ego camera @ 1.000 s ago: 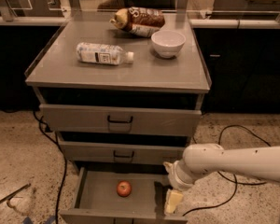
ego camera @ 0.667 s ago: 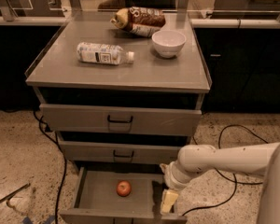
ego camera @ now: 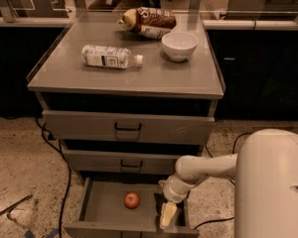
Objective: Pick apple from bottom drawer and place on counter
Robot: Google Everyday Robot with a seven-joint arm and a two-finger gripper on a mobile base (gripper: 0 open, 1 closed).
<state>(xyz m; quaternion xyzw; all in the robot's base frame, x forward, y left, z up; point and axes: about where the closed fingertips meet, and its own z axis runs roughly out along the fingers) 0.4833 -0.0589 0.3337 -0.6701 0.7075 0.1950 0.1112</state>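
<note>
The apple (ego camera: 131,200), small and red-orange, lies in the middle of the open bottom drawer (ego camera: 102,214). My gripper (ego camera: 167,215) hangs over the right side of that drawer, to the right of the apple and apart from it. Its pale fingers point down. The white arm reaches in from the right. The counter (ego camera: 154,76) is the flat grey top of the cabinet above.
On the counter lie a plastic bottle (ego camera: 111,57) on its side, a white bowl (ego camera: 179,45) and a chip bag (ego camera: 149,22). The two upper drawers (ego camera: 126,128) with black handles are shut. Black cables (ego camera: 54,148) run over the floor at the left.
My arm and gripper have moved left, nearer the apple. The arm's white body now fills the lower right. The apple has not moved.
</note>
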